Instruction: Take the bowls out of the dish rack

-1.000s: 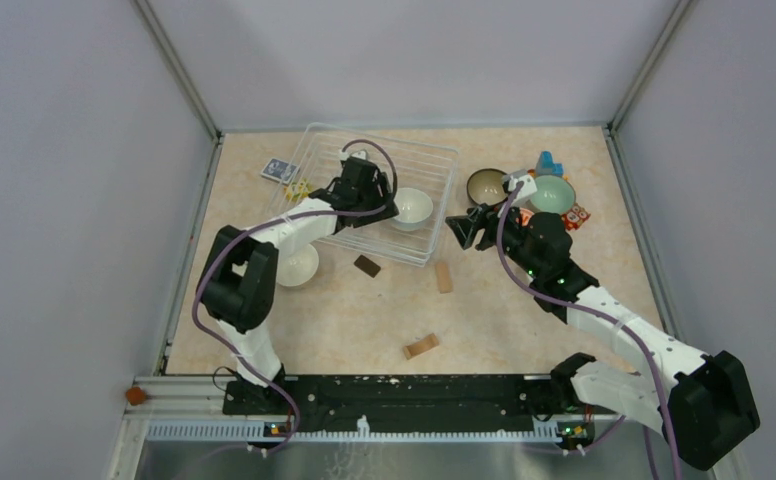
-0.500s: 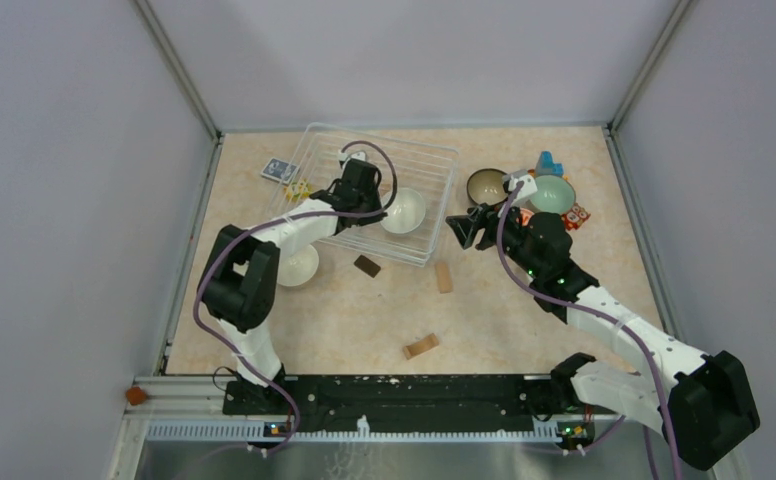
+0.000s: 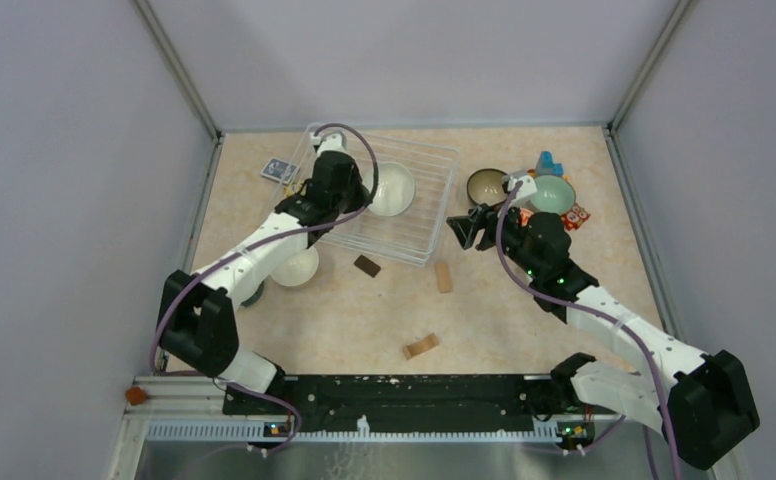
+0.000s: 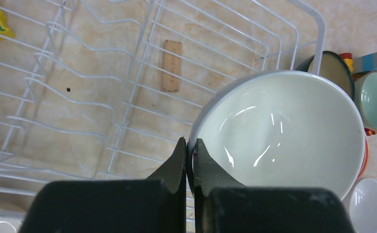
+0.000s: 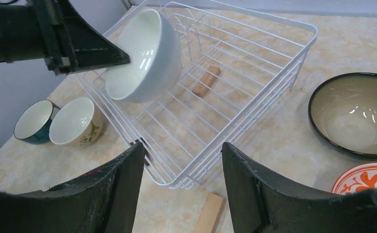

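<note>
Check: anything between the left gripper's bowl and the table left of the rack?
Nothing visible. Left gripper pinches the white bowl by its rim; it hangs tilted above the rack, seemingly clear of the wires. A teal bowl and a beige bowl already sit left of the rack.

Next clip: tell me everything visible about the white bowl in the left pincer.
The white bowl is plain, round, glossy, ceramic-looking and empty. The left pincer is shut on its rim, one finger inside, one outside. It hangs tilted steeply on its side over the dish rack, apparently clear of the wires; nothing else touches it.
</note>
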Tool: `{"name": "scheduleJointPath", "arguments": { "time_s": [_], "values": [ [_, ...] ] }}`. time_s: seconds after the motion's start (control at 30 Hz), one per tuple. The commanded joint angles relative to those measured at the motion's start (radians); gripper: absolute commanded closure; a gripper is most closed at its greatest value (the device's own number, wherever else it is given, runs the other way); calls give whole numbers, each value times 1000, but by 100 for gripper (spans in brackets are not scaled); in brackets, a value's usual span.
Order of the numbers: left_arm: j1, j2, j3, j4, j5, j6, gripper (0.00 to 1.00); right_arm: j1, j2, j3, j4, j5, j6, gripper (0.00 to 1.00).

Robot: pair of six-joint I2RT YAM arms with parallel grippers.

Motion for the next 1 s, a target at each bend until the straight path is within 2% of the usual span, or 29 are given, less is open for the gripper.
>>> {"name": "scheduleJointPath", "arguments": {
  "time_s": [0.0,0.23,0.3,0.4,0.53,0.6,0.73,0.97],
  "values": [
    [-4,-123,-32,125,-14,50,100,-2,-1,38,8,2,-8,40],
    [-7,-191,-64,187,144,115,100,-2,4,90,-64,-5,18,41],
    [-19,-191,-63,184,144,115,100,-2,14,119,-101,-6,27,41],
    [-60,-181,-54,156,68,117,100,-1,29,184,-193,11,39,40],
    [-152,-156,-27,131,-72,149,100,18,49,270,-312,64,35,27],
    [-197,-139,-4,118,-142,169,100,23,57,296,-371,84,38,25],
    [-281,-110,39,104,-253,214,100,23,53,300,-400,85,45,25],
    [-383,-47,108,102,-394,282,100,24,79,308,-450,120,60,33]
  ]
}}
